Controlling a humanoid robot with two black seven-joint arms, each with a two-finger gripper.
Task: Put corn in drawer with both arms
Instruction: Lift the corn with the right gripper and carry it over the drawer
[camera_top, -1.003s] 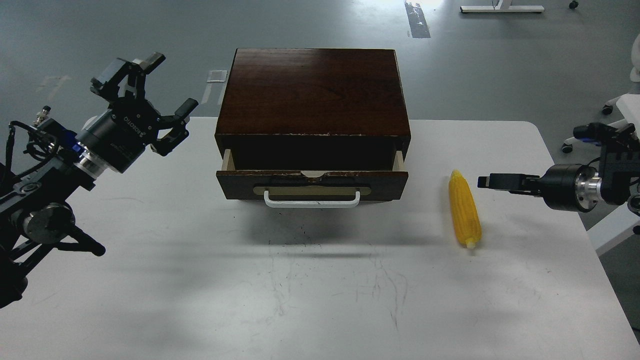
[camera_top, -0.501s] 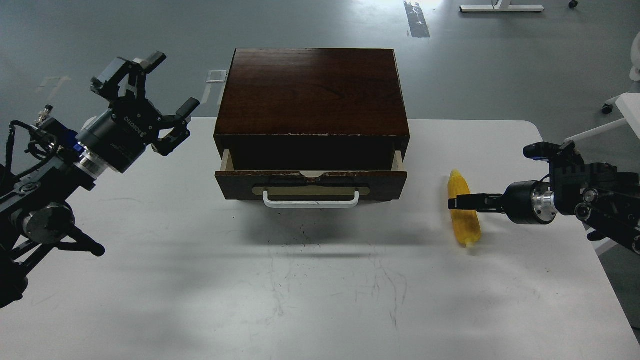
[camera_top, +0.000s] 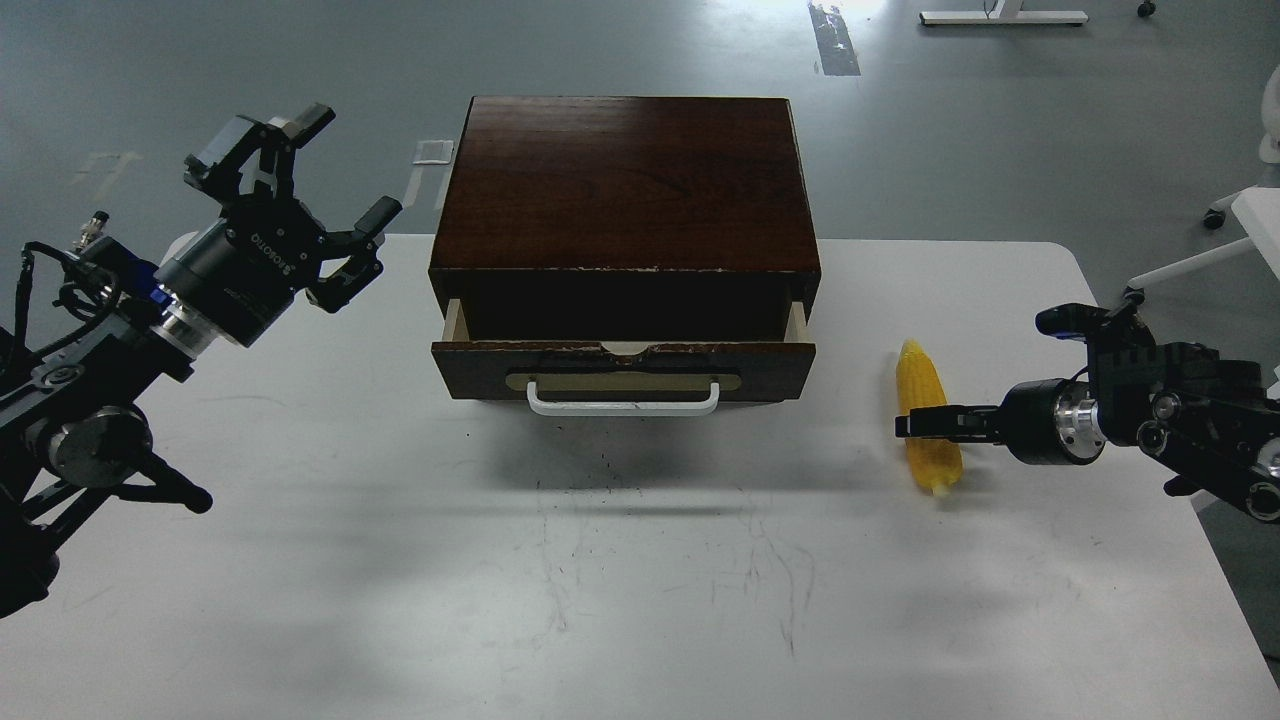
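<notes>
The yellow corn (camera_top: 921, 383) lies on the white table (camera_top: 640, 560), right of the drawer, its tip pointing away from me. The drawer (camera_top: 622, 364) is pulled out a little from the dark wooden box (camera_top: 625, 180); it has a brass plate and a white bar handle (camera_top: 622, 402). My right gripper (camera_top: 915, 423) comes in from the right and lies across the lower half of the corn. I see it edge-on as one thin dark bar, so its fingers cannot be told apart. My left gripper (camera_top: 325, 170) is open and empty, raised left of the box.
The table's right edge is just behind my right arm. A white chair base (camera_top: 1240, 215) stands off the table at the far right. Grey floor lies beyond the box.
My right gripper has moved left and down from beside the corn's tip until it lies across the corn's lower half. The corn, the drawer and my left arm have stayed put.
</notes>
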